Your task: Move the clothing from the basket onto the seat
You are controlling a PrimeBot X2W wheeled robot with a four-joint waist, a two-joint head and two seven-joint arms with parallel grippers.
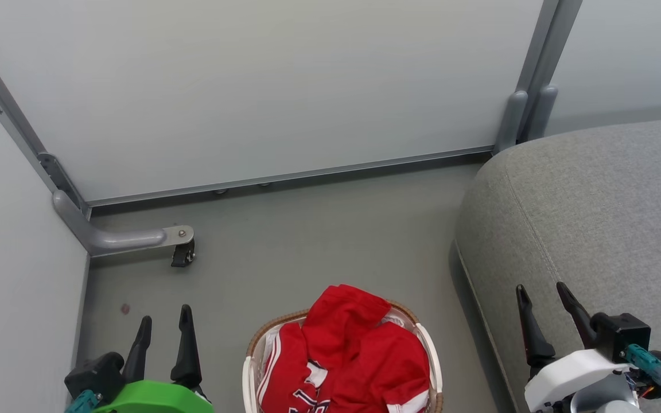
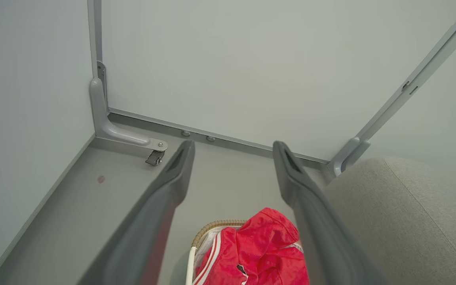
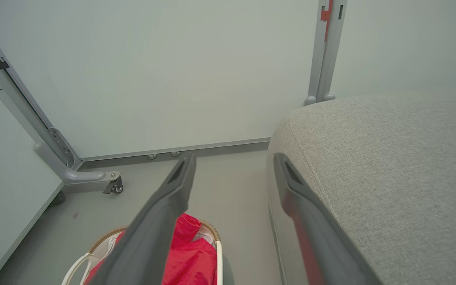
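Red, white-striped sports clothing point(image 1: 359, 355), seemingly two garments, fills the white-slatted, brown-rimmed basket point(image 1: 276, 323) beside the grey woven seat point(image 1: 594, 218); left gripper point(image 1: 165, 314) and right gripper point(image 1: 540, 287) gape empty.

The clothing point(image 1: 353, 355) lay heaped in the basket point(image 1: 247, 378), which stood on the floor point(image 1: 307, 241) just left of the seat point(image 1: 594, 218), apparently not touching it. Behind them a wall panel point(image 1: 250, 86) closed the far side. A caster foot point(image 1: 183, 252) sat in the far left corner, well apart from the basket.
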